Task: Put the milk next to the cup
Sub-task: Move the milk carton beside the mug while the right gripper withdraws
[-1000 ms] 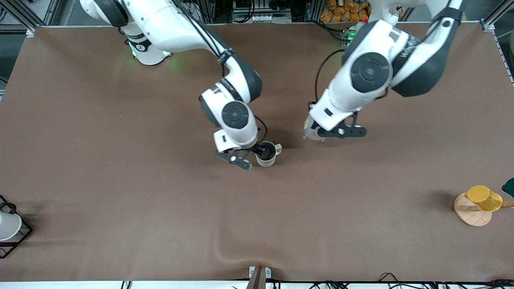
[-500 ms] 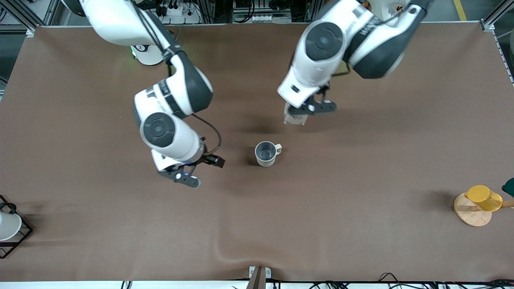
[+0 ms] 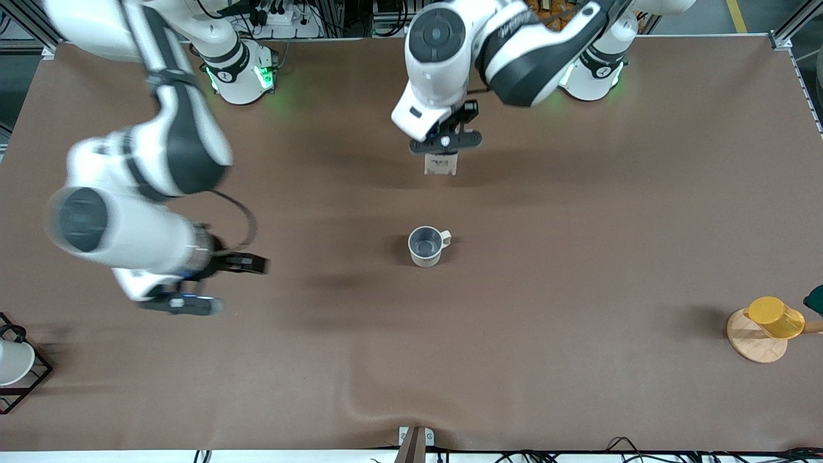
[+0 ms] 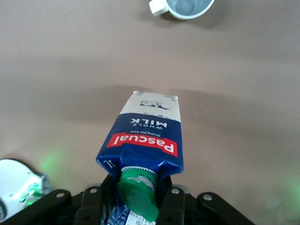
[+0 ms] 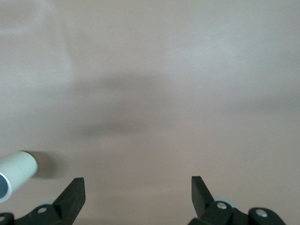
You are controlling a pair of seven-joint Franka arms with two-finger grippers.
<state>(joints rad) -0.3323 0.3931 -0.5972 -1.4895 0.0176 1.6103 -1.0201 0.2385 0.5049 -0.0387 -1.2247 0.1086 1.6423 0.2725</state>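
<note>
The milk (image 3: 441, 164), a dark-blue carton with a green cap and red label, hangs in my left gripper (image 3: 445, 143) over bare brown table, well apart from the cup. In the left wrist view the fingers (image 4: 171, 206) clamp the milk (image 4: 145, 136) at its gabled top. The cup (image 3: 425, 246), an off-white mug with a grey inside, stands upright mid-table and also shows in the left wrist view (image 4: 183, 7). My right gripper (image 3: 215, 283) is open and empty over bare table toward the right arm's end; in its own view (image 5: 136, 187) nothing is between the fingers.
A yellow cup (image 3: 775, 317) on a round wooden base (image 3: 749, 344) stands at the left arm's end. A white cup in a black wire frame (image 3: 13, 361) sits at the right arm's end. The cloth has a ridge (image 3: 360, 405) by the front edge.
My right gripper has left the cup and swung away toward the right arm's end. My left gripper has carried the milk toward the robot bases and toward the right arm's side.
</note>
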